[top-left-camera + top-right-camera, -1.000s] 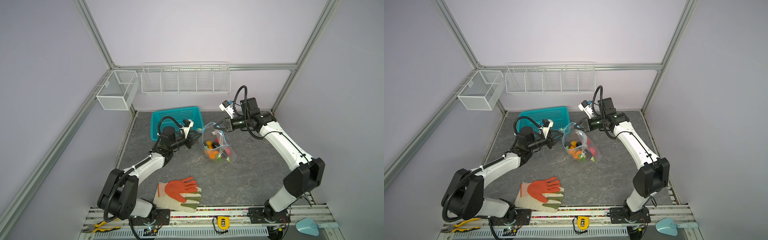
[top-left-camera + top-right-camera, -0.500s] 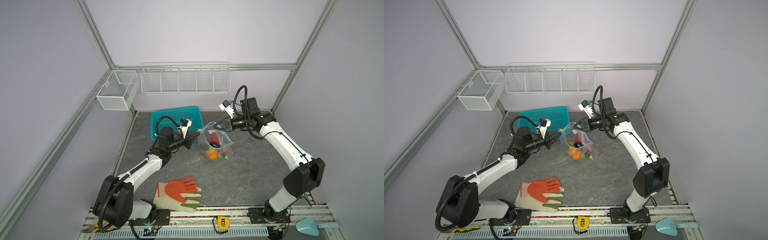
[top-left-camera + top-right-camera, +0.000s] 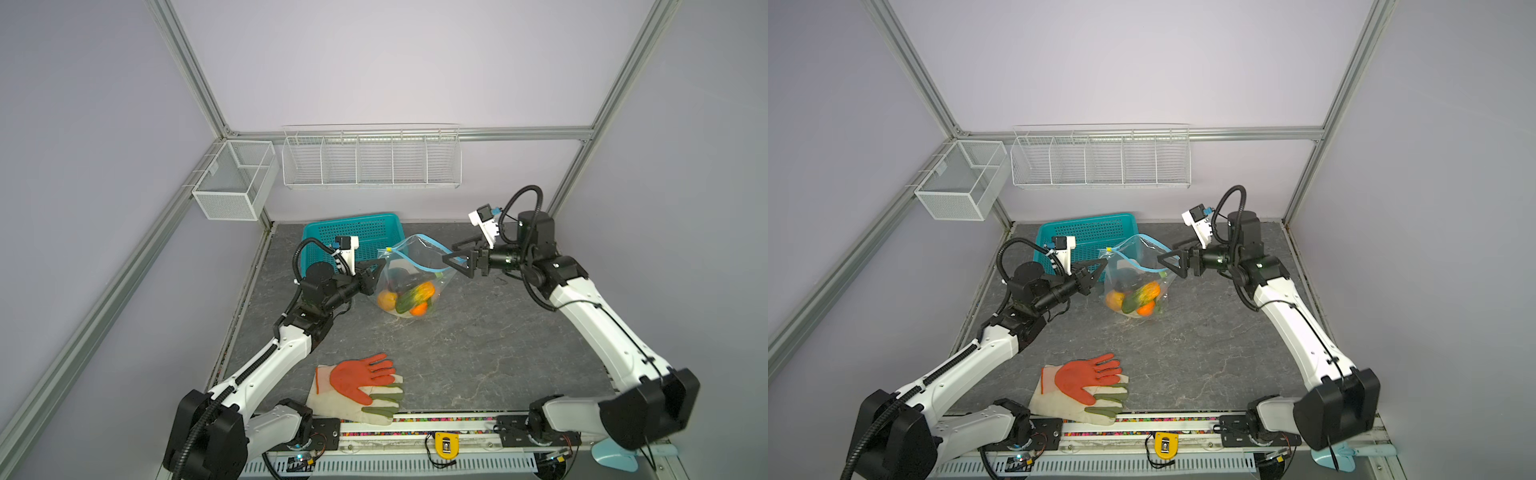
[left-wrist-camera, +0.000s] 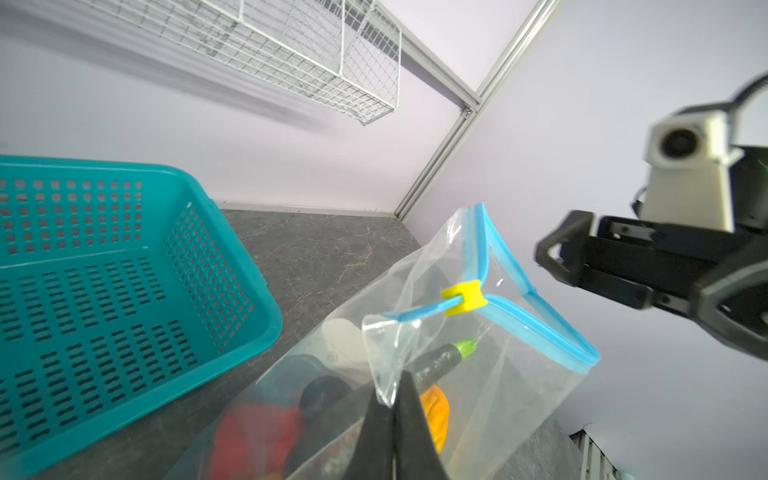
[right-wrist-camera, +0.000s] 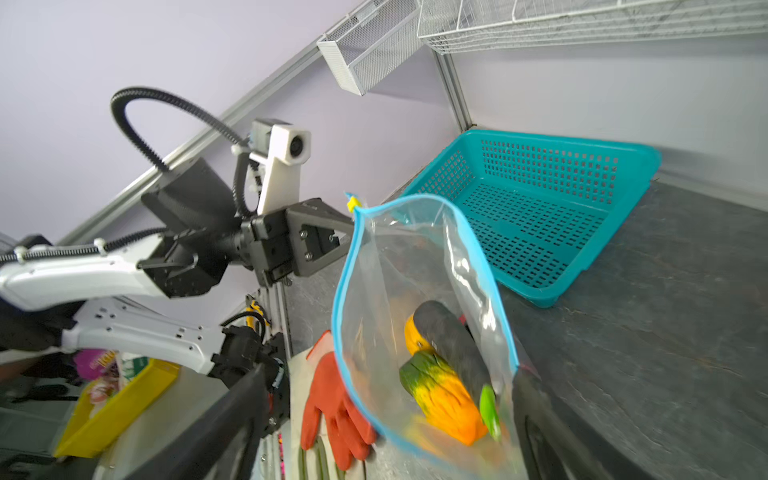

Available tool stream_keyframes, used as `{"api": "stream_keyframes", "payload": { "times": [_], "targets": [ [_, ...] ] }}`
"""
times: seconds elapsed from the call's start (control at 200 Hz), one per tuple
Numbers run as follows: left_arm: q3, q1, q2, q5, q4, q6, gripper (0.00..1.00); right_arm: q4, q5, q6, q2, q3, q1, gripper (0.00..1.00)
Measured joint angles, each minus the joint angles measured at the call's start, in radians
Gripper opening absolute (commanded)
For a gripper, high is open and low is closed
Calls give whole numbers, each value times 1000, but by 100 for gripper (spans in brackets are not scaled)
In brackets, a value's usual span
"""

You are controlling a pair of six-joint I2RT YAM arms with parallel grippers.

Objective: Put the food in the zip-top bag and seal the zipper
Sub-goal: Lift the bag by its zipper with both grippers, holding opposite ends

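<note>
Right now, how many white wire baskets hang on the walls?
2. A small mesh box hangs on the left rail near the corner; a long divided rack hangs on the back wall. None looks hidden.

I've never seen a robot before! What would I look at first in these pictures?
Probably the clear zip-top bag in the middle of the grey table, full of bright orange, green and yellow toy food. The left tool pinches one corner of it, while the right tool gapes open at its blue zipper. Next come the orange-and-white gloves at the front and the teal basket at the back.
</note>
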Motion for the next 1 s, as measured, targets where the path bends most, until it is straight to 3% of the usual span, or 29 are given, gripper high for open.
{"api": "stream_keyframes", "payload": {
  "times": [0.16, 0.38, 0.43, 0.5, 0.555, 0.695, 1.005],
  "targets": [
    [-22, 0, -26, -26, -22, -11, 0, 183, 27, -67, -165, -220, -12, 85],
    [-29, 0, -33, -32, -32, -11, 0, 395, -29, -100, -96, -341, -49, 82],
    [-29, 0, -33, -32, -33, -10, 0, 425, -36, -124, -67, -349, -50, 74],
    [-29, 0, -35, -32, -38, -8, 0, 454, -58, -157, -21, -346, -51, 54],
    [-29, 0, -36, -32, -43, -8, 0, 467, -82, -167, 16, -338, -52, 49],
    [-29, 0, -39, -29, -49, -8, 0, 478, -119, -190, 95, -301, -56, 50],
    [-29, 0, -51, -28, -69, -8, 0, 495, -138, -227, 50, -301, -166, 69]
  ]
}}
